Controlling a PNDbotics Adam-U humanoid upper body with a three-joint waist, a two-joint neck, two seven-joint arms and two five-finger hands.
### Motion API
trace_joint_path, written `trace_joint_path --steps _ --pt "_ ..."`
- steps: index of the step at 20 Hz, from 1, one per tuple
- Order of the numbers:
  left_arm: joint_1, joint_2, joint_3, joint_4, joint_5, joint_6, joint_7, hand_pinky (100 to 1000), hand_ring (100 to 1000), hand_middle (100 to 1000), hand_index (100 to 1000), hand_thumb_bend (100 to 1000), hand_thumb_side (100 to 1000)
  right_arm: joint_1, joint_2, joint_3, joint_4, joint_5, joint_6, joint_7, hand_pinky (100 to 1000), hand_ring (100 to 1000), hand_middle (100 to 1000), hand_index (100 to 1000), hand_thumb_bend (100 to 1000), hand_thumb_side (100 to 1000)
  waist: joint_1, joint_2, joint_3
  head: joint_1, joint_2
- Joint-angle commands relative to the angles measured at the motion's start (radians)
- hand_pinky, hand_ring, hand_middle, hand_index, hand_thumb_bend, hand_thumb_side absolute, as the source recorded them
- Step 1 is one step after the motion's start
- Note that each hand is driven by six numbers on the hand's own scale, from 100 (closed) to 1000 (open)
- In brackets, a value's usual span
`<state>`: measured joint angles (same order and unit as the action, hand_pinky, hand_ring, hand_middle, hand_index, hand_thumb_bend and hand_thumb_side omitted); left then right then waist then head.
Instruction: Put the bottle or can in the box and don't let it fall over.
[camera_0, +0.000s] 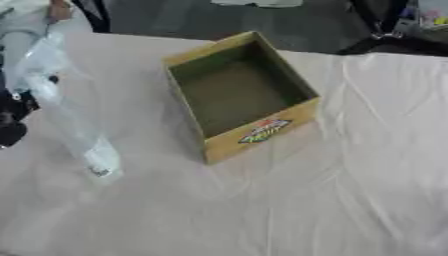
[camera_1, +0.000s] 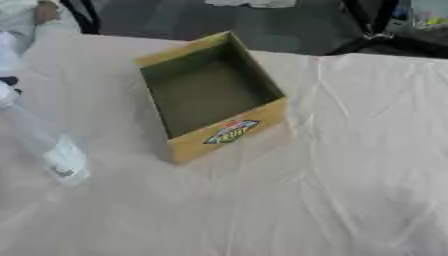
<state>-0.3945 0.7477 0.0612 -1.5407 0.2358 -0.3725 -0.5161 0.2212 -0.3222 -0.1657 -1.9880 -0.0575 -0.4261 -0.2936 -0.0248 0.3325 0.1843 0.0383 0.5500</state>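
A: Item one, the hand?
B: Left hand (camera_0: 12, 117), black, entering at the left edge of the left eye view. Only a dark part of it shows beside the bottle; whether its fingers are spread or curled round the bottle, I cannot tell. The right hand shows in neither view.

A: Item two, the task's thing?
B: Clear plastic bottle (camera_0: 66, 107), blurred, tilted, its lower end with a pale label toward the table (camera_0: 350, 190), its upper part running up to the left edge. It sits left of the box, apart from it, outside it. Whether its base touches the cloth is unclear.

A: Item three, the container?
B: Cardboard box (camera_0: 254, 134), yellow-brown outside, dull green inside, open at the top, upright, set askew near the table's middle. A coloured sticker marks its near wall. Nothing lies inside.

A: Surface?
B: Table under a pale, creased cloth.
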Motion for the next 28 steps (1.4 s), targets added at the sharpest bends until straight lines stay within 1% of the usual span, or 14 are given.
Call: trace_joint_path --steps 1,15,25,28 --pt "-0.02 0.02 0.002 -0.003 -0.006 0.006 -0.004 1000 1000 1000 900 394 767 -0.001 -0.02 -0.005 -0.012 -0.003 0.001 0.003 914 1000 1000 902 100 573 0.003 -0.012 -0.001 0.003 -0.014" --pt "-0.057 0.003 -0.02 0.014 -0.016 0.021 -0.015 1000 1000 1000 888 374 772 -0.008 -0.017 -0.003 -0.012 -0.004 0.011 0.008 915 1000 1000 902 100 575 0.005 -0.009 -0.002 0.003 -0.016" --pt "-0.072 -0.008 -0.033 0.01 -0.011 0.033 -0.032 1000 1000 1000 879 379 780 -0.009 -0.017 -0.003 -0.012 -0.006 0.016 0.012 915 1000 1000 902 100 575 0.006 -0.01 -0.002 0.003 -0.016" --pt "-0.077 -0.01 -0.034 0.006 -0.004 0.039 -0.036 1000 1000 1000 878 365 772 -0.008 -0.016 -0.004 -0.012 -0.007 0.017 0.012 916 1000 1000 902 100 575 0.007 -0.01 -0.002 0.003 -0.014"
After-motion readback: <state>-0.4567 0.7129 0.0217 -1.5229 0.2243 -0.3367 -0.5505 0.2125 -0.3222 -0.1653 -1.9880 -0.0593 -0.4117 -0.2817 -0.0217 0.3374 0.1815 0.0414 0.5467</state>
